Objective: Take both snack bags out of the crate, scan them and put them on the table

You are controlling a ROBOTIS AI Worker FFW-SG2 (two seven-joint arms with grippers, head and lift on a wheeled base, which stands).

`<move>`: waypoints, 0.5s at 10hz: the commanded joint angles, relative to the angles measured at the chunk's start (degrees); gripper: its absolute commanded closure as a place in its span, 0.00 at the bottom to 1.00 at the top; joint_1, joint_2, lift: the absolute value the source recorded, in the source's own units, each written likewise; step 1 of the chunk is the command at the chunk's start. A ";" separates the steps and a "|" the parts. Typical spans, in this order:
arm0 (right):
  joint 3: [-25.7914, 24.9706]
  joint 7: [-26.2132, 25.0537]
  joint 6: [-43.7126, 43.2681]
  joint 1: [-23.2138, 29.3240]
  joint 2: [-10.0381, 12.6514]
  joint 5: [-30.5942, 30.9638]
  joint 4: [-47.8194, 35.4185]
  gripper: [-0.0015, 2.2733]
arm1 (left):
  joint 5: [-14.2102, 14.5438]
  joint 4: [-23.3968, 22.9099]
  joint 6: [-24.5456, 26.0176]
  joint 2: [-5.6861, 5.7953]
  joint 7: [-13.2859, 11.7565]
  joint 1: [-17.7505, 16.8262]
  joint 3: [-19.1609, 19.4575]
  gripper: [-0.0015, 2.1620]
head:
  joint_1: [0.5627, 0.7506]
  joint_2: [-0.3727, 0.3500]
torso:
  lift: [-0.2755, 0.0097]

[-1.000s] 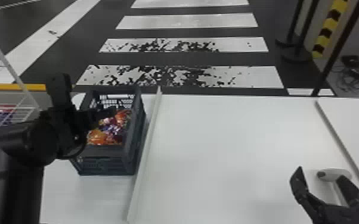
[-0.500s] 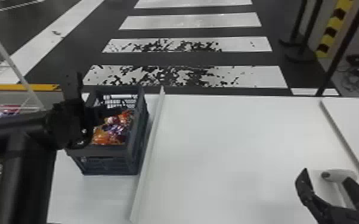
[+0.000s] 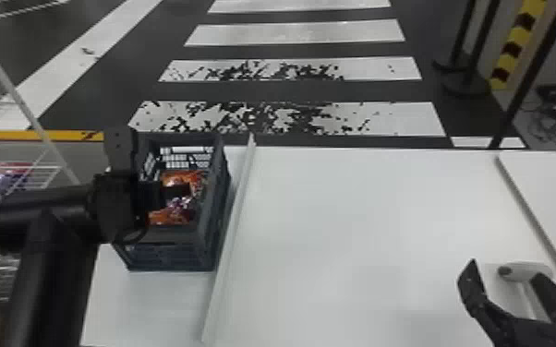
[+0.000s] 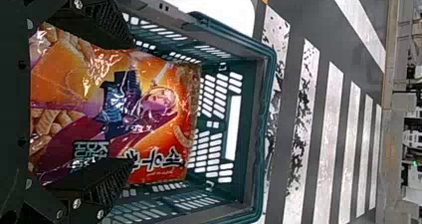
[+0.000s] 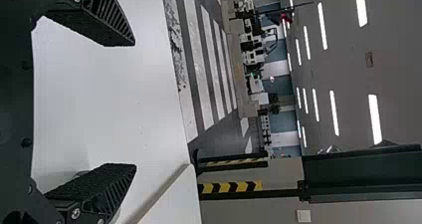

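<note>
I have the left gripper [image 4: 133,100] at the crate [image 3: 217,207], fingers spread wide with a snack bag [image 4: 161,144] lying between them, and I judge nothing is clamped. The bag's printed face is toward the wrist, and its end runs on past the fingertips to the crate's far wall. I can't make out the second bag for certain. To grip well, I'd centre on the bag and sink the fingers a little deeper beside it, so they take the body and not just slick film. Both need to stay clear of the slotted side walls, where a tip could snag. I'd close slowly, enough to bunch it without crushing, then lift straight out before swinging over the table [image 3: 337,240]. My right gripper [image 3: 505,272] waits open and empty, what looks like the scanner [image 3: 515,271] just by its fingertips
</note>
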 commanded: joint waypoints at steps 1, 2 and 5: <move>0.42 -0.08 0.16 -0.37 -0.53 -0.05 0.00 0.06 | -0.98 0.66 -0.28 -0.09 -0.49 0.48 -1.07 0.10 | 0.70 0.68 | 0.63; 0.69 0.00 0.51 -0.54 -0.70 -0.05 0.00 0.06 | -1.85 1.18 -0.46 -0.35 -0.75 0.48 -1.69 0.10 | 0.70 0.68 | 0.63; 0.95 -0.08 0.86 -0.89 -1.76 -0.67 0.62 0.06 | -2.82 6.10 -0.81 -0.53 -0.75 -2.60 -2.65 0.10 | 0.70 0.67 | 0.63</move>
